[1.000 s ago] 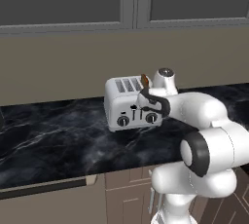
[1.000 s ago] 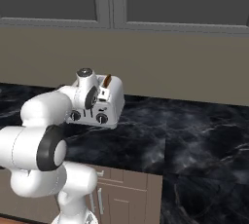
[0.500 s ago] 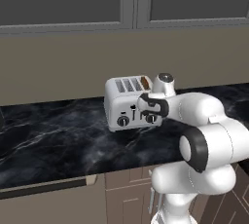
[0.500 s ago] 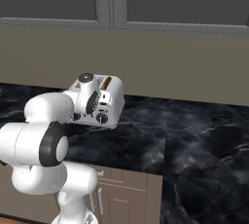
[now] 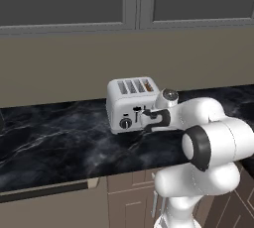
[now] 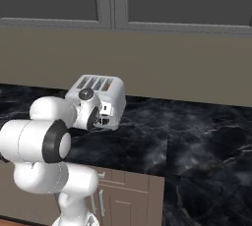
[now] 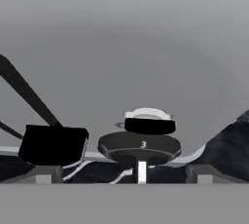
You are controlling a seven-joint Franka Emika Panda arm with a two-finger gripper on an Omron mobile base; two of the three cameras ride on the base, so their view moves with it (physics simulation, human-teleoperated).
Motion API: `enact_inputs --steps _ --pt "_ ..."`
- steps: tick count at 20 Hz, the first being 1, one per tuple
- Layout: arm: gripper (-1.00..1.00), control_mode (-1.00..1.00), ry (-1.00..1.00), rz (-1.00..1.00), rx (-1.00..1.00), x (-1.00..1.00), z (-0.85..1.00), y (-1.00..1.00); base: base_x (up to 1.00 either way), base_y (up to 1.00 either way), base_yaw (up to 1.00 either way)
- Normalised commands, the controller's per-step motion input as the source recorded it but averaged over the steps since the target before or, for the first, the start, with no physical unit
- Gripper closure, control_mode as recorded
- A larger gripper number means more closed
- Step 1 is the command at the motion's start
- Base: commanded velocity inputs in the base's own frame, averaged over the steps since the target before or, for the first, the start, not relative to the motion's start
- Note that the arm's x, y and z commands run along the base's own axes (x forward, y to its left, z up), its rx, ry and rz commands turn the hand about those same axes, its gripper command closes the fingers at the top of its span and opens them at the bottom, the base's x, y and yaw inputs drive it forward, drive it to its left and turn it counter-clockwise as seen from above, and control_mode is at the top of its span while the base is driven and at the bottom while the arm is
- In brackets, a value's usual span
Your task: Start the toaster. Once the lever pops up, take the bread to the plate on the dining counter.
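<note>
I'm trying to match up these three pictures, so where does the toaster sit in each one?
Left base view: the toaster stands at the middle, on the black marble worktop, against the wall.
Right base view: left of the middle, partly behind the white arm.
Hand view: its pale front spreads across the picture.
Shared landmark: the round black knob.

A single digit, "3", is showing in pale print on the round black knob [image 7: 139,146] of the toaster [image 7: 121,62], sitting right between the spread jaws, close ahead of them. Nothing else legible is appearing anywhere.
</note>
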Motion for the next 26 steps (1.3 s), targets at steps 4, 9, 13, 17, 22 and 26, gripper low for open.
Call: enact_inputs --steps 4,9,13,17,22,26 --pt "-1.0 -1.0 -0.06 -0.01 0.01 0.2 -0.37 0.0 0.0 0.0 0.0" --pt "-1.0 -1.0 -0.14 -0.01 0.03 0.07 -0.44 0.0 0.0 0.0 0.0" --pt "-1.0 -1.0 -0.25 -0.02 0.07 -0.15 0.03 -0.1 0.0 0.0 0.0" --pt "-1.0 -1.0 -0.4 -0.01 0.08 -0.58 0.42 -0.31 0.0 0.0 0.0" --pt "-1.0 -1.0 -0.39 -0.04 0.08 -0.59 0.5 -0.31 0.0 0.0 0.0" --pt "-1.0 -1.0 -0.22 -0.06 0.04 -0.25 0.5 -0.06 0.0 0.0 0.0"
